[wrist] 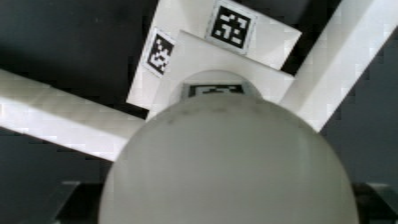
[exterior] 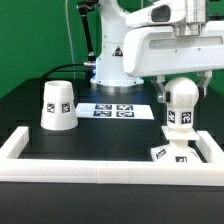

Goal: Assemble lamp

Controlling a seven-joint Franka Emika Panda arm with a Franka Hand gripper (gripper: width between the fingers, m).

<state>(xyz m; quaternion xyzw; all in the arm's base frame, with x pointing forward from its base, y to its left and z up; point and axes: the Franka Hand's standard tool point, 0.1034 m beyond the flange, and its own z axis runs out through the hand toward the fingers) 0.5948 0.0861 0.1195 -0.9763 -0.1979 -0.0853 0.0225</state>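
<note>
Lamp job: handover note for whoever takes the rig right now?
Gripper: shut on the bulb, upright directly over the base.
Base: flat on the table, in the rail frame corner on the exterior view's right.
Shade: stands alone on the exterior view's left.
Done: bulb in hand, lined up above the base; contact cannot be told.
Left: seat the bulb, then fit the shade.

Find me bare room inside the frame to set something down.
Free: the dark table between shade, marker board and front rail. Crowded: the exterior view's right corner, with bulb, base and pincer.
</note>
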